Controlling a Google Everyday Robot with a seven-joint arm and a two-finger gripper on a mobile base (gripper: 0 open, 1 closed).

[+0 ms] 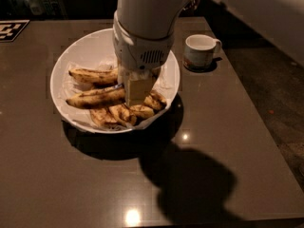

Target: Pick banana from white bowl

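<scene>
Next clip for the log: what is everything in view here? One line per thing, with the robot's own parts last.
table: one, dark brown and glossy, fills most of the view
white bowl: one, white, left of centre on the table
paper lining: one, crumpled white, inside the bowl
banana: one, long, yellow mottled brown, across the bowl's middle
curved banana: one, yellow-brown, just behind it
short bananas: several, spotted yellow, bowl's near side
mug: one, white, right of the bowl, apart from it
marker tag: one, black and white, table's far left
arm: one, white, coming from upper right
gripper: one, white and tan, raised over the bowl at the long banana's right end
</scene>
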